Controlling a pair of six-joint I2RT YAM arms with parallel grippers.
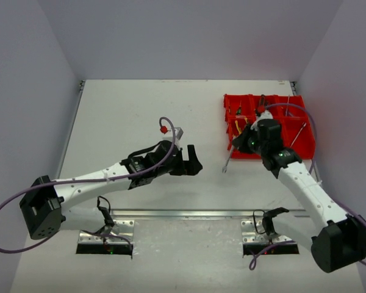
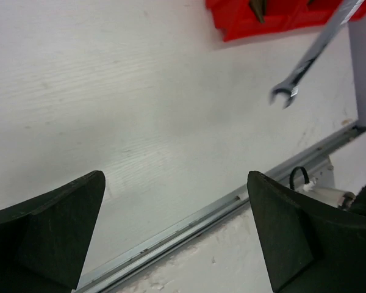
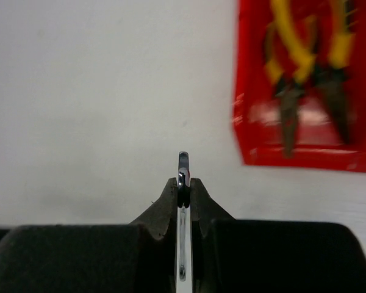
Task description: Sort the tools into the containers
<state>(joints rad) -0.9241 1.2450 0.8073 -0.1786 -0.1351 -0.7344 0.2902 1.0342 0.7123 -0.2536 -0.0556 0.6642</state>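
White table, matte, faintly scuffed. Far right: red divided tray flat on it. Near centre: small red-and-silver cable plug, part of the left arm. Metal rail runs left-right along the near edge.

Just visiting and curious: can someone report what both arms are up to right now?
Left fingers open, empty. Right fingers shut on silver wrench, at a corner of the red bin. Yellow pliers lie just inside.
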